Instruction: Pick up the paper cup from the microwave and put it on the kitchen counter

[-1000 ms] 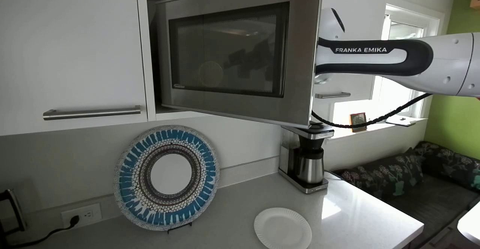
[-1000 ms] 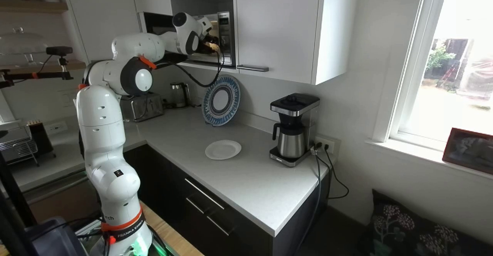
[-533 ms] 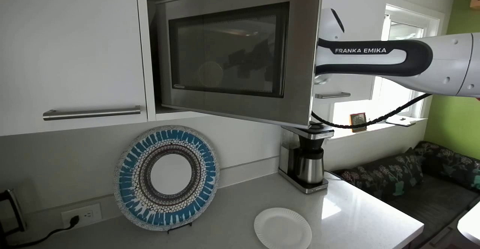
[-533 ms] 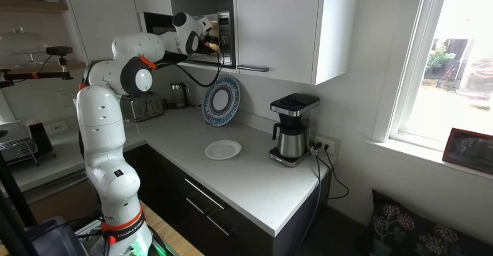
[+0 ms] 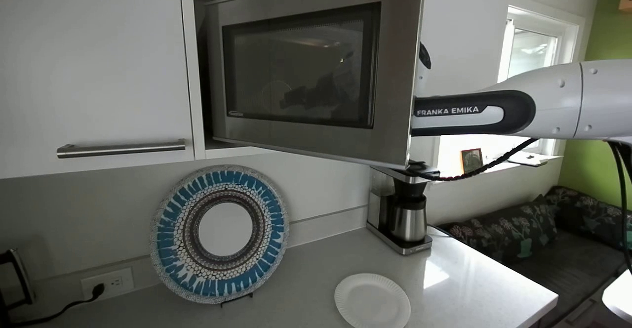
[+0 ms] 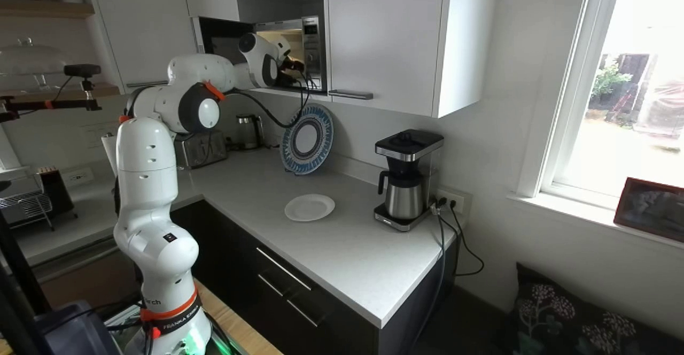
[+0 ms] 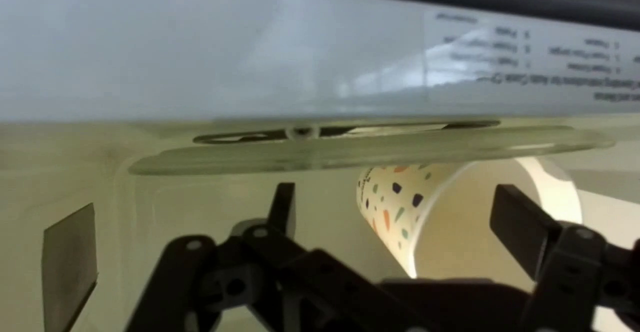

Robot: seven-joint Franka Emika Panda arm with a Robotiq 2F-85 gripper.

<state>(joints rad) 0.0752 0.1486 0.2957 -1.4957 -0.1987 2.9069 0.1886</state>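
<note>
Cream paper, flecked with orange, green and dark shapes, is shown in the wrist view: the paper cup [image 7: 450, 222], tipped, its mouth turned toward the jaws. The jaws of the gripper [image 7: 397, 207] are spread well apart; the cup's mouth is partly covered by one of the fingers [image 7: 520, 222], though whether that finger is inside cannot be told. A glass turntable [image 7: 370, 152] is seen near the jaws, in the microwave [image 6: 311, 39]. In an exterior view the jaws are hidden behind its swung-open door [image 5: 316, 143]. Well below them, the kitchen counter [image 6: 331, 269] is topped by a white plate [image 6: 310, 205].
</note>
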